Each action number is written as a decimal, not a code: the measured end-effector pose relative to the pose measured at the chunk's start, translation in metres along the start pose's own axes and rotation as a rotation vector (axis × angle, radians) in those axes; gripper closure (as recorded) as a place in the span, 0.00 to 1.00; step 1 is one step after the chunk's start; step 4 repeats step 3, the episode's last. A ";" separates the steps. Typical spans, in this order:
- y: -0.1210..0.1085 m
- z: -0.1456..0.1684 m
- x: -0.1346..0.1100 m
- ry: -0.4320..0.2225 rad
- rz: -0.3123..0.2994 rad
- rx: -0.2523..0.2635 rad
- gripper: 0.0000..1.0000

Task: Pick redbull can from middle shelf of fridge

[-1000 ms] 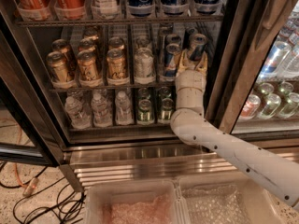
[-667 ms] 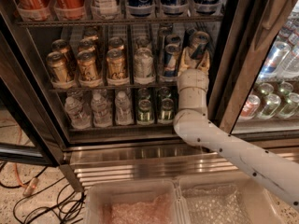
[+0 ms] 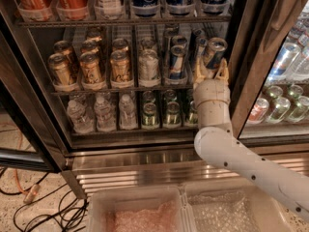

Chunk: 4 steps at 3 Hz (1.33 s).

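Dark-framed, the fridge (image 3: 245, 57) fills the view, with its ribbed steel base (image 3: 145, 170) below. On the middle shelf (image 3: 120, 89), gold cans (image 3: 91, 67) stand at the left and a pale silver can (image 3: 148, 64) sits near the centre. At the shelf's right end, the white arm (image 3: 227, 149) reaches up. Its end effector (image 3: 210, 69) is closed around the base of the redbull can (image 3: 215, 50), one finger on each side. The can leans to the right, at the shelf's front edge. Water bottles (image 3: 101, 113) and green cans fill the rack beneath.
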<state>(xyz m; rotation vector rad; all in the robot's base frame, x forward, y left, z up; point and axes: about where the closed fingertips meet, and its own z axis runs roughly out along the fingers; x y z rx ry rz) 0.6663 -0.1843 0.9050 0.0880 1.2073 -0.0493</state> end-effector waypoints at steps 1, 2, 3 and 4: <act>-0.009 -0.037 -0.014 0.068 -0.031 -0.048 1.00; -0.001 -0.069 -0.030 0.123 -0.003 -0.125 1.00; 0.030 -0.087 -0.042 0.144 0.080 -0.229 1.00; 0.030 -0.087 -0.042 0.144 0.080 -0.229 1.00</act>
